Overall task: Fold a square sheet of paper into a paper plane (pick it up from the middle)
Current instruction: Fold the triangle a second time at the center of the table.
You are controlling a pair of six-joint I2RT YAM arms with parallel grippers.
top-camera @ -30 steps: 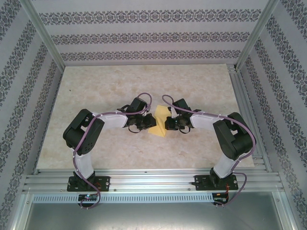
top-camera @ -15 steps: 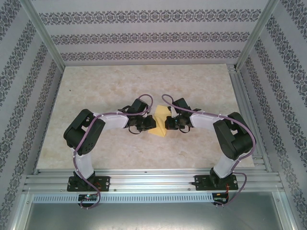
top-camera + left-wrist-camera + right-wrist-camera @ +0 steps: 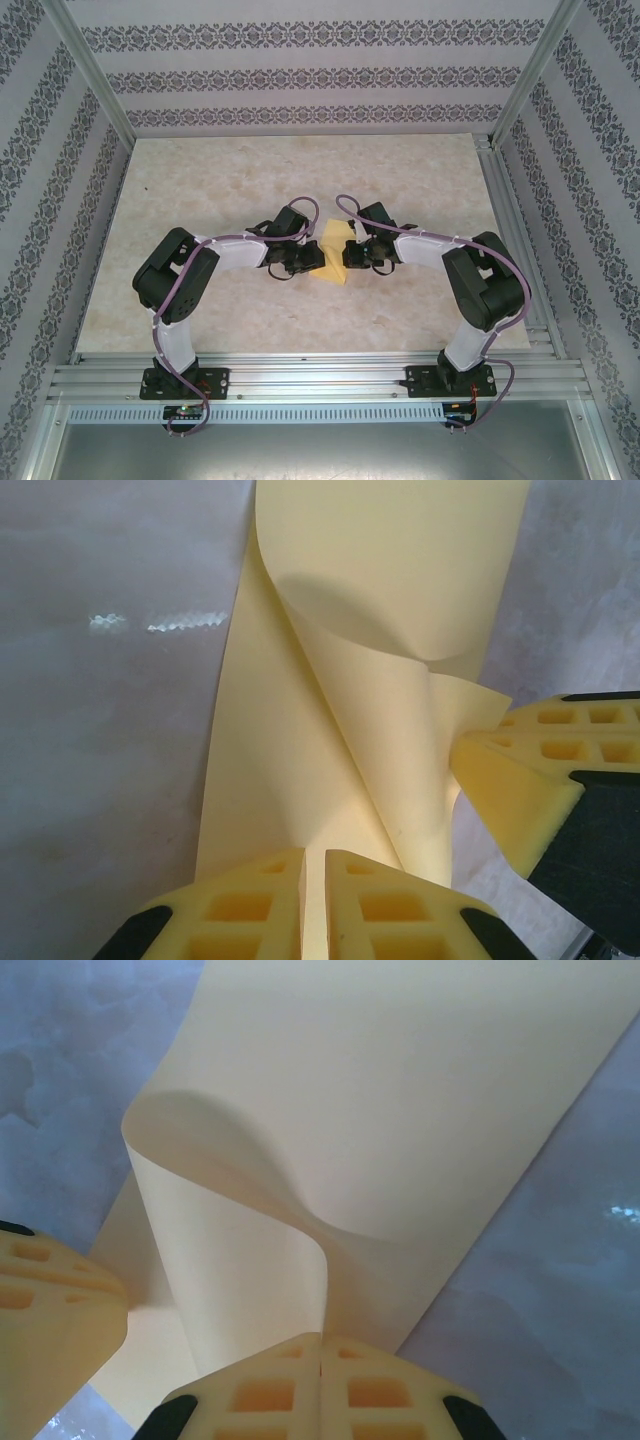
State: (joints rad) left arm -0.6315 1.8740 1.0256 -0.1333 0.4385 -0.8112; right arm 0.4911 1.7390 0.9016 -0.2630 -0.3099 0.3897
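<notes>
A: Where is the yellow sheet of paper (image 3: 330, 270)?

B: It is near the middle of the tabletop (image 3: 300, 170).

A: What is the left end effector (image 3: 313, 895) doing?

B: Its two pads (image 3: 250, 910) are a little apart on the sheet. It isn't pinching the paper.

A: And the right end effector (image 3: 320, 1380)?

B: That one is squeezed tight on the sheet, from the other side. The two come close to each other.

A: Is the paper flat?

B: No. It curls up in a big soft bend between them. The far part looks to lie on the tabletop.
</notes>
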